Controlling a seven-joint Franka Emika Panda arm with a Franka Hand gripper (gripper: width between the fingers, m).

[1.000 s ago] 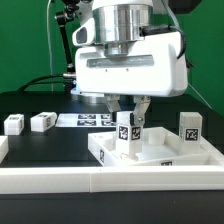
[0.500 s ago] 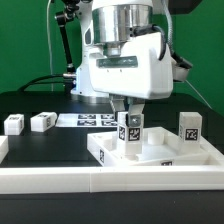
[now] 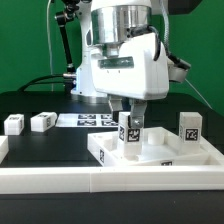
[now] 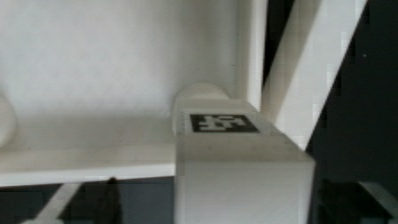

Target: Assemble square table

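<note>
Since a second ago the gripper (image 3: 129,113) has twisted round the upright leg (image 3: 130,138) standing on the square slab (image 3: 195,155), and its fingers now appear spread just clear of it, suggesting a release before re-gripping to screw further.

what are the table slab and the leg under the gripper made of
Leg: likely white plastic, matte, with smooth blocky faces; its black-and-white tag looks printed. Square slab: apparently the same matte white plastic, with a moulded raised rim and no grain or shine.
</note>
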